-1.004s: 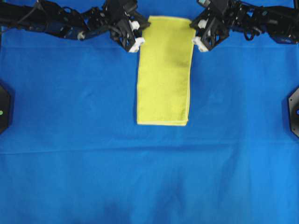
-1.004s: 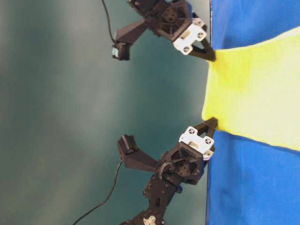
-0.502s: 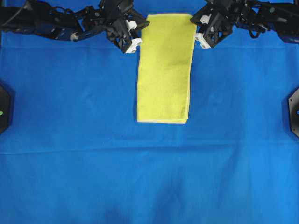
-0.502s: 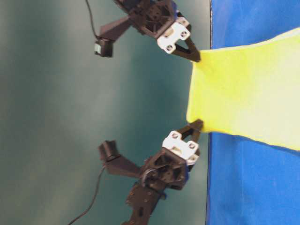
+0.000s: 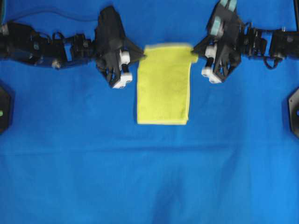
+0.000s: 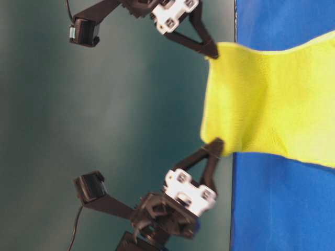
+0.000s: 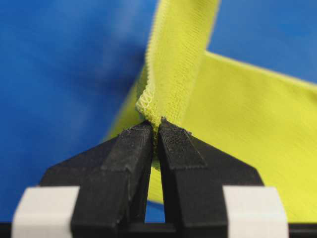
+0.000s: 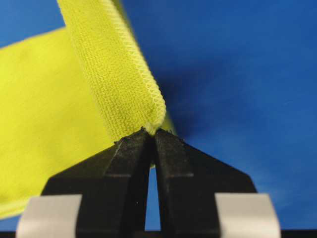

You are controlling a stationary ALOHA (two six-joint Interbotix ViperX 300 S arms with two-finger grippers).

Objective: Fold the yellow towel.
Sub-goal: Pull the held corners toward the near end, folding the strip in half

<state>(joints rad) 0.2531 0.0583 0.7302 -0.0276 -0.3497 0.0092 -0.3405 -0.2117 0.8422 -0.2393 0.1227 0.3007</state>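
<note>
Blue bench (image 5: 70, 163) spreads bare below and beside the towel (image 5: 163, 88); left fingers (image 5: 141, 56) and right fingers (image 5: 195, 54) clamp its lifted top corners.

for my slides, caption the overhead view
Left gripper and right gripper lift the yellow towel by two corners.

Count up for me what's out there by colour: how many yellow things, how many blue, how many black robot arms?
Yellow: 1, the yellow towel
Blue: 1, the blue table cloth
Black: 2, the left arm and the right arm
Total: 4
</note>
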